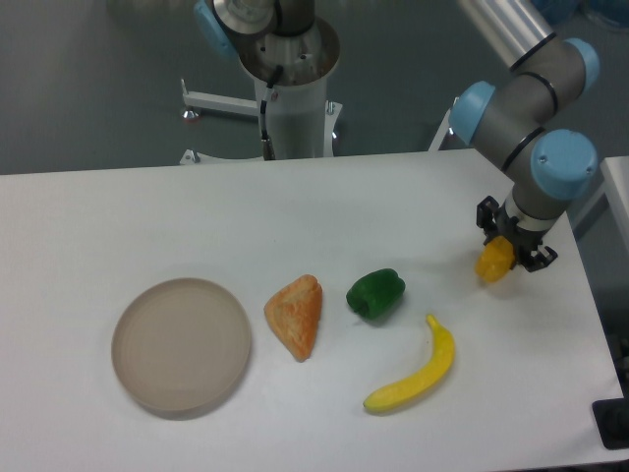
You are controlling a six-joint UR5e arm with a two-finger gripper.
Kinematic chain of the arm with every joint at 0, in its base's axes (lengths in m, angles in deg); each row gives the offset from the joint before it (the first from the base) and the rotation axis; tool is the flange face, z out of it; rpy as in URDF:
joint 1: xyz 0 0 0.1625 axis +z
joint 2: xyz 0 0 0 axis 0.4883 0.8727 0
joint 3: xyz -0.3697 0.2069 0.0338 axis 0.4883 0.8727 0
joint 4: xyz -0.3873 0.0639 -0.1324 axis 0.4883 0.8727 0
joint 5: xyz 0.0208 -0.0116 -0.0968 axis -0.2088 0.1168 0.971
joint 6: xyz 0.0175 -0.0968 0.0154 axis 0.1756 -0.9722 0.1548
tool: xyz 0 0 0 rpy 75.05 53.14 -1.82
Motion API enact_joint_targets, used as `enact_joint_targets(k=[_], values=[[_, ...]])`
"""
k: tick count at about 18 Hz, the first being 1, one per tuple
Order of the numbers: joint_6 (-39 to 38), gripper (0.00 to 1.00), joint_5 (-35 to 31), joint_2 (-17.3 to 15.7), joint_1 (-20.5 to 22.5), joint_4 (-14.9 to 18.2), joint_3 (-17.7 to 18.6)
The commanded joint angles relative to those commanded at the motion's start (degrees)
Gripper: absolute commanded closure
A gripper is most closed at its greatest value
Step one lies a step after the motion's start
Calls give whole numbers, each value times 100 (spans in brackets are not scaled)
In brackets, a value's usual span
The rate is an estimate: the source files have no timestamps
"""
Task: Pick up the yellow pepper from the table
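The yellow pepper [493,262] is a small lumpy yellow-orange piece at the right of the white table [295,206]. My gripper [507,250] reaches down from the arm at the upper right, and its black fingers [487,218] are closed around the pepper. I cannot tell whether the pepper is lifted clear of the tabletop. Its upper part is hidden by the gripper.
A green pepper [375,293] sits mid-table, a yellow banana [415,372] lies in front of it, and an orange triangular wedge [297,315] lies to its left. A round beige plate [181,346] is at the front left. The robot base [291,79] stands behind the table.
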Motion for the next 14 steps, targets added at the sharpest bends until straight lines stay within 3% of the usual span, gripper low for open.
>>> enact_joint_targets(k=[6, 14], values=[[-526, 67, 440, 105, -255, -18, -246], [-580, 67, 494, 184, -334, -44, -299]])
